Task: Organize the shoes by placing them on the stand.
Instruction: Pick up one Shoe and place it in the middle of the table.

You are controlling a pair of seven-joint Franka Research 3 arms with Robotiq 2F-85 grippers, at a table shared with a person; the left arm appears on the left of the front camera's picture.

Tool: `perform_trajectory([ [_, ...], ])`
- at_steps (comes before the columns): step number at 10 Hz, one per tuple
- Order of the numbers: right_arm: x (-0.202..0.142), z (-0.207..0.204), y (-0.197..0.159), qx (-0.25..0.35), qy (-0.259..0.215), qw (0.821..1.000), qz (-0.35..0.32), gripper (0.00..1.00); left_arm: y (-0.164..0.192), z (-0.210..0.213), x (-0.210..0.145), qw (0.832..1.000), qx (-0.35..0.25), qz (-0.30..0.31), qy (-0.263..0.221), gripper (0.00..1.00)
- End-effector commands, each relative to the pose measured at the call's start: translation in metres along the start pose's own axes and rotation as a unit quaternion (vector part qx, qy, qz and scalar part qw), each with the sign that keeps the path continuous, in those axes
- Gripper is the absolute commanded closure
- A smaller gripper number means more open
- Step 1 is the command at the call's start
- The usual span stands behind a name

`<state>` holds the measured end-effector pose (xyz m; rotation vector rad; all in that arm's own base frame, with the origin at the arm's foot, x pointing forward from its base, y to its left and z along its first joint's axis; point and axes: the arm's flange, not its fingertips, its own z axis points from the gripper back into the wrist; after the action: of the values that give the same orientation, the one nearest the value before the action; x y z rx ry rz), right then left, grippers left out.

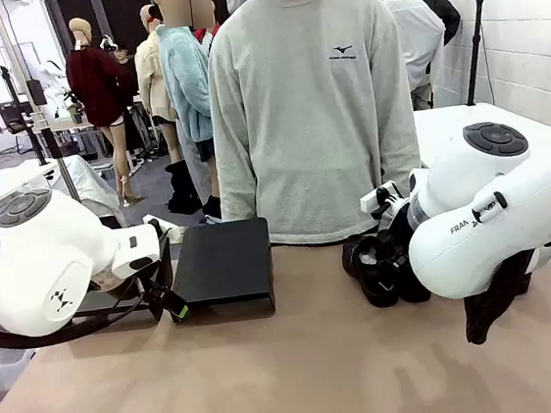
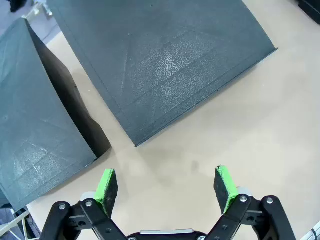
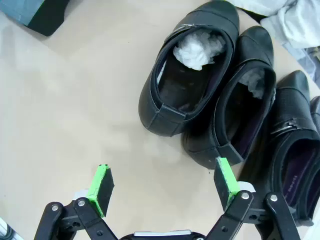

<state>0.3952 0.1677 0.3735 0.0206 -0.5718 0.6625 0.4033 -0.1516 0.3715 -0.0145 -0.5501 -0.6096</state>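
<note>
The shoes (image 3: 235, 110) lay bunched on the right of the table (image 1: 293, 372), side by side and touching, toes pointing away from my right wrist camera. None was on the stand (image 1: 224, 261) yet. In the front view I saw them as a dark clump (image 1: 376, 267) just beside the right arm. The end shoe (image 3: 185, 80) had crumpled white paper (image 3: 200, 47) stuffed in its toe, and so did its neighbour. I judged them light but glossy, so likely slippery on the upper, with a stiff sole and a softer collar. The heel wall, one pad inside and one outside, looked to me like the safest hold, and the end shoe the easiest to reach. The right gripper (image 3: 162, 182) hung spread wide and empty over bare table, one pad close by a heel. The left gripper (image 2: 167, 182) was likewise wide apart and empty, above the table just short of the stand's two dark surfaces (image 2: 165, 65). A person (image 1: 309, 104) stood at the far edge.
</note>
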Motion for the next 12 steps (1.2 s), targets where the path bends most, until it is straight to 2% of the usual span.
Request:
perform_trajectory([
  [1,0.0000,0.0000,0.0000,0.000,0.000,1.000,0.000,0.00,0.0000,0.0000,0.0000,1.000,0.000,0.000,0.000,0.00],
  [12,0.0000,0.0000,0.0000,0.000,0.000,1.000,0.000,0.00,0.0000,0.0000,0.0000,1.000,0.000,0.000,0.000,0.00],
])
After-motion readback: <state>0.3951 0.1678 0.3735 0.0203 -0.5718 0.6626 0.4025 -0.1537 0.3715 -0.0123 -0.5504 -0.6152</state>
